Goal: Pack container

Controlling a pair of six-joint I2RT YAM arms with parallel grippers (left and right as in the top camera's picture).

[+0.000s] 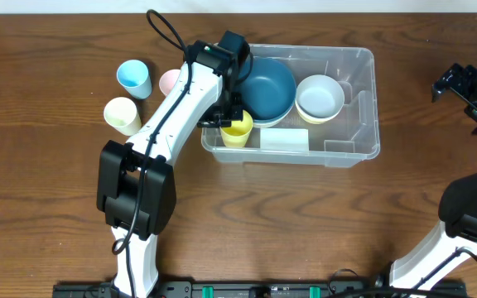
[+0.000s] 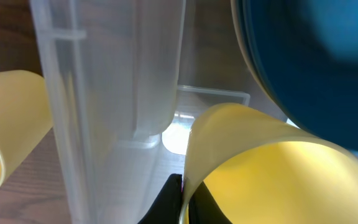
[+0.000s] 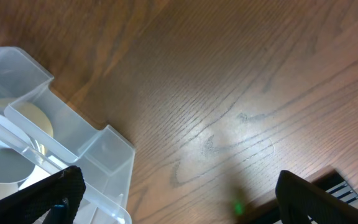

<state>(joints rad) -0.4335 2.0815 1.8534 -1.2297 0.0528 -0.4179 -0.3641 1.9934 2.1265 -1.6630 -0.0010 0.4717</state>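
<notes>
The clear plastic container (image 1: 363, 99) stands at the table's middle back. It holds a dark blue bowl (image 1: 267, 87), a white bowl (image 1: 320, 98) and a white label (image 1: 285, 139). My left gripper (image 1: 232, 116) is inside its front left corner, shut on the rim of a yellow cup (image 1: 238, 130). The left wrist view shows the fingers (image 2: 184, 202) pinching the cup's wall (image 2: 272, 180), with the container wall (image 2: 104, 93) on the left and the blue bowl (image 2: 316, 56) above. My right gripper (image 1: 462, 83) is open and empty, off to the container's right (image 3: 61, 155).
Outside the container's left end stand a light blue cup (image 1: 134, 79), a pale yellow cup (image 1: 122, 115) and a pink cup (image 1: 171, 82) partly hidden by my left arm. The pale yellow cup also shows in the left wrist view (image 2: 8, 124).
</notes>
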